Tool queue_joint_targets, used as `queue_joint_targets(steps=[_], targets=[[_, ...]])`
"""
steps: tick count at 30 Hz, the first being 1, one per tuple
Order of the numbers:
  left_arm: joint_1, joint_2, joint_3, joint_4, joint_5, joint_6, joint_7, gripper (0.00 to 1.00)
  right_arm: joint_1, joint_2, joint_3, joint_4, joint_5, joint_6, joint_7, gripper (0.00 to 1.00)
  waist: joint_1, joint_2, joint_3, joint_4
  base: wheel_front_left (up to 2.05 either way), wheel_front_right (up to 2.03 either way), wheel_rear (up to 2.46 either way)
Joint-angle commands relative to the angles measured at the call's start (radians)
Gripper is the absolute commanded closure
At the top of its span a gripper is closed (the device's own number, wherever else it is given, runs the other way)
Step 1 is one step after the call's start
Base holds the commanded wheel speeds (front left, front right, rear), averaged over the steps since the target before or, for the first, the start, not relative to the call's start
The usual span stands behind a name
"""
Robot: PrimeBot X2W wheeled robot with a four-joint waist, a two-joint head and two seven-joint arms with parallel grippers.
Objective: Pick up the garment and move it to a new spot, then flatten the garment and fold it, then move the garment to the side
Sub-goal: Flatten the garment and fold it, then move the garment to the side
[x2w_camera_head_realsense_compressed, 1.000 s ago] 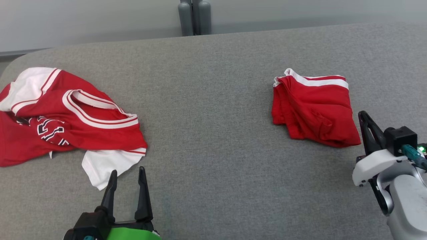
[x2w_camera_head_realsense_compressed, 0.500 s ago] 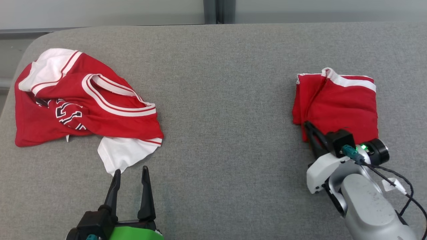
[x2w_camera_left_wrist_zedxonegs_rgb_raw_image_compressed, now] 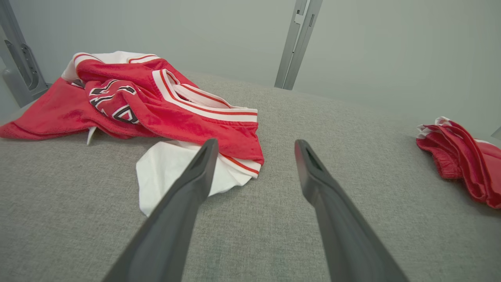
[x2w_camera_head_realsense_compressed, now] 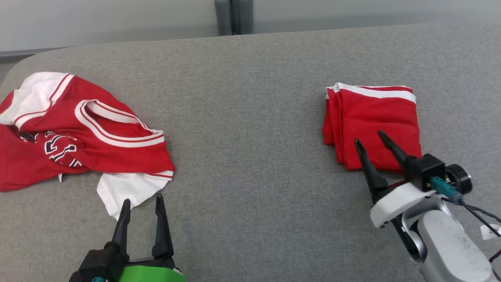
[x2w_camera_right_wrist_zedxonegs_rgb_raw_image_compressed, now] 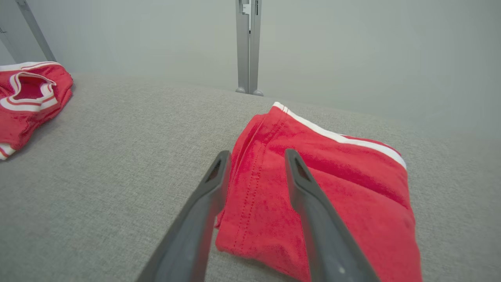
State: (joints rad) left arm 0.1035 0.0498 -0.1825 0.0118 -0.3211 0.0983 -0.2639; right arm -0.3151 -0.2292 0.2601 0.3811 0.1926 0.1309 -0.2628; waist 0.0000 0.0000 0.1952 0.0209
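Finding: the folded garment [x2w_camera_head_realsense_compressed: 372, 121] lies on the grey table [x2w_camera_head_realsense_compressed: 250, 129] at about 2 o'clock from the table's middle in the head view. It is a neat red rectangle with its white stripe along the 12 o'clock edge and its stacked folds on the 9 o'clock side. It is flat and squared, so we judge flattening and folding complete.

The right gripper [x2w_camera_head_realsense_compressed: 368, 137] hovers at the garment's 7 o'clock corner, fingers pointing toward 11 o'clock. Its jaws stand apart and hold nothing. In the right wrist view one finger lies over the red cloth and the other over bare table just beside the folded edge. We cannot tell whether either tip touches the fabric.

The left gripper [x2w_camera_head_realsense_compressed: 142, 199] sits at 7 o'clock of the table, jaws spread and empty. Its tips are just beside the white corner of a crumpled jersey [x2w_camera_head_realsense_compressed: 78, 133], which lies at 9 o'clock, well apart from the folded garment.

Assessment: the step in hand is the last one, moving the garment aside. We cannot say whether it has reached its final place. If not, the next move calls for the right jaws to close across all layers at the folded edge, low enough to catch the bottom ply. A level carry toward 3 o'clock should then keep the stack from opening.
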Motion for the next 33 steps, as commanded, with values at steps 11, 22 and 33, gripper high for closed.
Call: queue_joint_targets(steps=[11,22,33], targets=[[0.034,0.002,0.064,-0.004,0.011,-0.017,-0.001,0.0,0.255,-0.044,-0.242,-0.331,-0.057,0.0,-0.003,0.0,0.0,0.0,-0.06,-0.095,0.0,0.0,0.0],[0.111,0.002,0.161,0.017,0.032,-0.061,-0.001,0.0,0.423,-0.026,-0.36,-0.352,-0.072,0.0,-0.003,0.0,0.0,0.0,-0.141,-0.086,0.0,0.0,0.0],[0.127,0.002,0.152,0.009,0.019,-0.054,-0.001,0.0,0.432,-0.04,-0.345,-0.34,-0.068,0.0,-0.003,0.0,0.0,0.0,-0.178,-0.072,0.0,0.0,0.0]])
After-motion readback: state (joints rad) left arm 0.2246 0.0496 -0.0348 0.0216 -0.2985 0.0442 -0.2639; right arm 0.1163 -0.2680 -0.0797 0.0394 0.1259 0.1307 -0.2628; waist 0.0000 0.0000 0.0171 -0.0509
